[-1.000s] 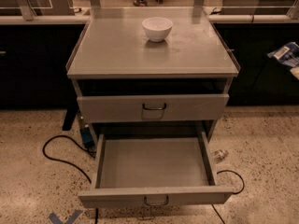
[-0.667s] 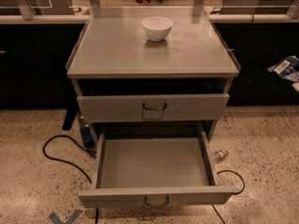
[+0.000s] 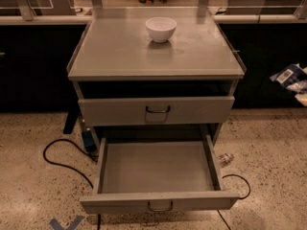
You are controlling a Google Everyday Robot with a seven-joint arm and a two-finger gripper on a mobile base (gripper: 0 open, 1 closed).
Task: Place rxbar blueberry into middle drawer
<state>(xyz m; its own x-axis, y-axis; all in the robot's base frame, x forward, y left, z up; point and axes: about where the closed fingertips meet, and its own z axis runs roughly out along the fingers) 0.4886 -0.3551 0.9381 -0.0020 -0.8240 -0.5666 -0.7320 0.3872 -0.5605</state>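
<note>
Lowered since the earlier frame, the rxbar blueberry (image 3: 288, 76) is held at the right edge, pinched in the claw (image 3: 301, 97), only a pale tip of which is seen. Transport is judged under way: the bar must be carried left and down over the open middle drawer (image 3: 158, 169), then released. One bar, one white bowl (image 3: 160, 28) on the desk (image 3: 120, 56) and two handled drawer fronts are counted

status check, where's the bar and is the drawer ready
gripper at right frame edge, rxbar blueberry at it. middle drawer pulled open, empty. white bowl on cabinet top, not in the way.
</note>
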